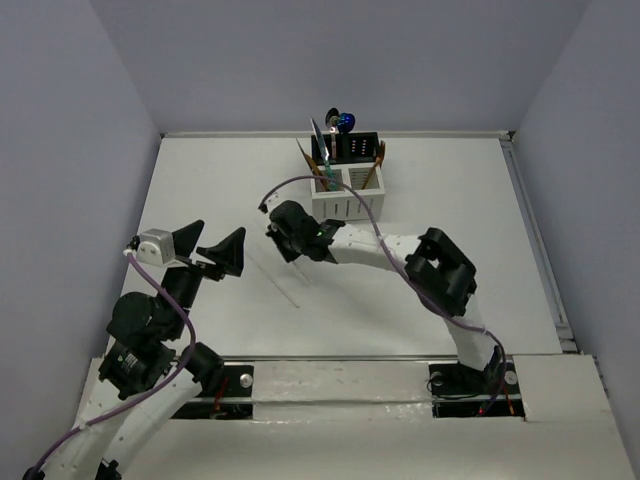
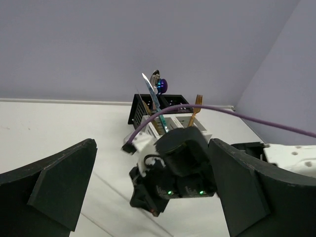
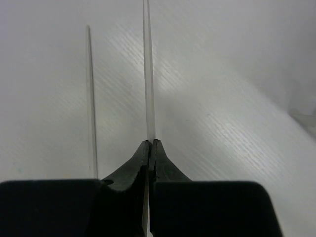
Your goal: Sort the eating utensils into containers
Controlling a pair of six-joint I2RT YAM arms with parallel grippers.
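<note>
The caddy (image 1: pixel 345 182) stands at the back of the table with several utensils upright in it: a teal knife (image 1: pixel 320 145), a blue-purple spoon (image 1: pixel 344 122) and orange-handled pieces (image 1: pixel 376 165). It also shows in the left wrist view (image 2: pixel 148 114). My right gripper (image 1: pixel 284 243) (image 3: pixel 152 144) is shut on a thin pale stick-like utensil (image 3: pixel 148 74), low over the table in front of the caddy. A second thin pale stick (image 3: pixel 90 98) (image 1: pixel 280 288) lies on the table beside it. My left gripper (image 1: pixel 208 254) (image 2: pixel 155 197) is open and empty, left of the right gripper.
The right arm's purple cable (image 1: pixel 300 182) loops in front of the caddy. Walls enclose the white table (image 1: pixel 450 230) at the back and sides. The right wrist (image 2: pixel 177 168) fills the space between my left fingers (image 2: pixel 54 192) in the left wrist view.
</note>
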